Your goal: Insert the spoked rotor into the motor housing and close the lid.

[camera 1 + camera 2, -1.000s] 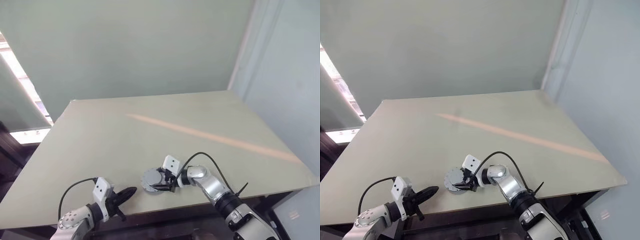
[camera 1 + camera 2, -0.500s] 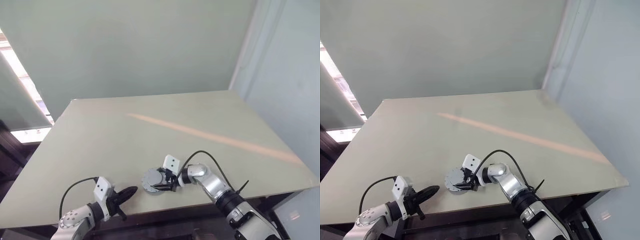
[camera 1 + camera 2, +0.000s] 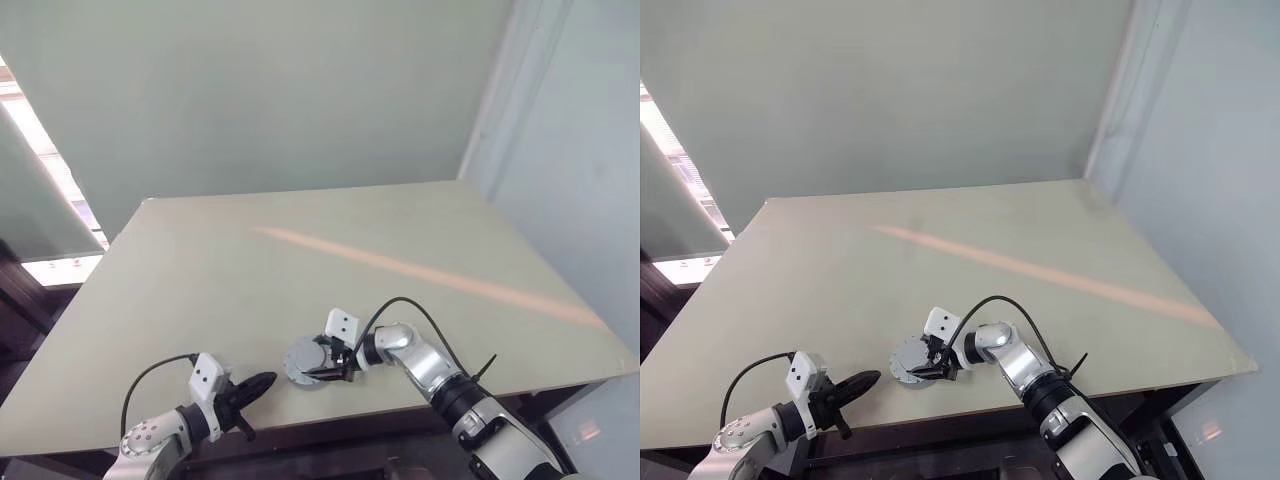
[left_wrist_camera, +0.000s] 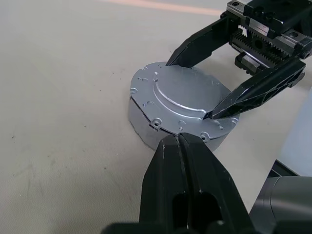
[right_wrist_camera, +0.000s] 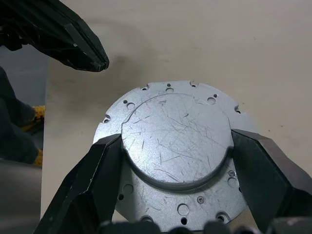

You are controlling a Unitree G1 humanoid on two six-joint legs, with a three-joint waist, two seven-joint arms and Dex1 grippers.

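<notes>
The lid point(image 5: 175, 126), a scratched silver cap with a raised round centre, lies flat on the motor housing point(image 4: 141, 129), a short grey round part near the table's front edge. My right gripper point(image 3: 324, 364) reaches in from the right, and its black fingers point(image 5: 97, 170) press on both sides of the lid's raised centre. My left gripper point(image 3: 262, 381) is shut and empty, to the left of the housing and just short of it, pointing at it. The spoked rotor is hidden.
The pale table point(image 3: 300, 270) stretches wide behind the housing, crossed by an orange streak point(image 3: 420, 275). The housing sits close to the front edge point(image 3: 330, 412). A black cable point(image 3: 410, 312) loops over my right wrist.
</notes>
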